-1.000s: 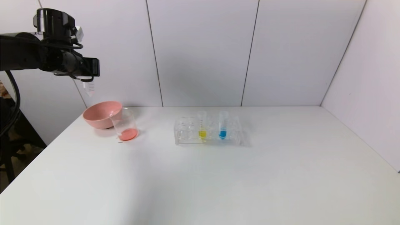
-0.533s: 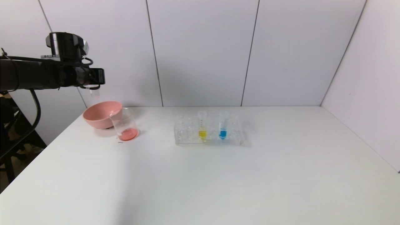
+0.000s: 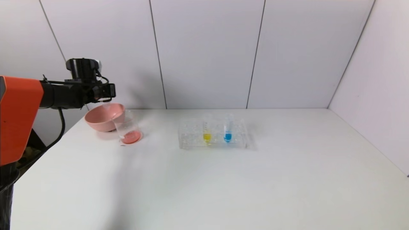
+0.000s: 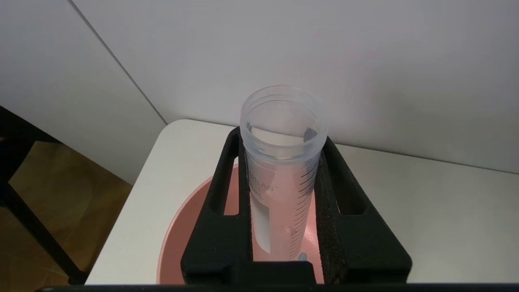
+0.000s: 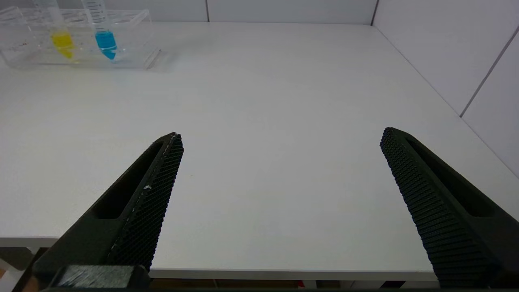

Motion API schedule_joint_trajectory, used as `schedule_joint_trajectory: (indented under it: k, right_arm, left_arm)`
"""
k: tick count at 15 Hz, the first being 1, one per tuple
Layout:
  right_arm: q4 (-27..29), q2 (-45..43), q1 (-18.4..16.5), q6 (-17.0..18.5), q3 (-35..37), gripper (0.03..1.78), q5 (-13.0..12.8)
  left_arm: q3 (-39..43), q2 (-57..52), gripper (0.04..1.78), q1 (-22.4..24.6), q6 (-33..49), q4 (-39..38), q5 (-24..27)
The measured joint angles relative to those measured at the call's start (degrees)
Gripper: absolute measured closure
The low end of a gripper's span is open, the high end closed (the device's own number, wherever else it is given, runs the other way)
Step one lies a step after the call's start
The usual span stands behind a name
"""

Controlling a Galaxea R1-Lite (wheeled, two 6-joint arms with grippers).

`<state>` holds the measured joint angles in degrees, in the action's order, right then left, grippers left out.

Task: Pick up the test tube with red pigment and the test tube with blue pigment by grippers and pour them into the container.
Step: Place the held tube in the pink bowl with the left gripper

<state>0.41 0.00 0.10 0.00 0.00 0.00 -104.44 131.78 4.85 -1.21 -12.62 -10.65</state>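
Left claw [image 4: 279,211] clamps the emptied test tube with red pigment [image 4: 282,174] upright above the pink bowl [image 3: 104,116], apparently to discard it, while the right claw [image 5: 279,194] gapes wide, idle.

On the counter [image 3: 223,185], the bowl [image 3: 103,117] sits at the far left, with the beaker [image 3: 127,127] touching it on its right and a little nearer. The tube rack [image 3: 212,133] stands well apart to the right, mid-counter — two tubes upright in it, the yellow-liquid tube [image 3: 206,127] left of the test tube with blue pigment [image 3: 227,127]. The left gripper [image 3: 107,91] hangs above the bowl, a tube [image 4: 282,170] upright between its fingers.
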Motion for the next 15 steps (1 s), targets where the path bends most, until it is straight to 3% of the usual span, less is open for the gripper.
schedule_joint_trajectory:
  k: [10,12,15]
  right_arm:
    - [0.0,0.0,0.0,0.0,0.0,0.04,0.0]
    - [0.0,0.0,0.0,0.0,0.0,0.04,0.0]
    - [0.0,0.0,0.0,0.0,0.0,0.04,0.0]
  left_arm:
    - [-0.2,2.7,1.30,1.0,0.0,2.1,0.1]
    - [-0.1,2.5,1.13,1.3,0.1,2.1,0.0]
    - [0.1,1.8,0.66,1.4,0.2,1.8,0.0]
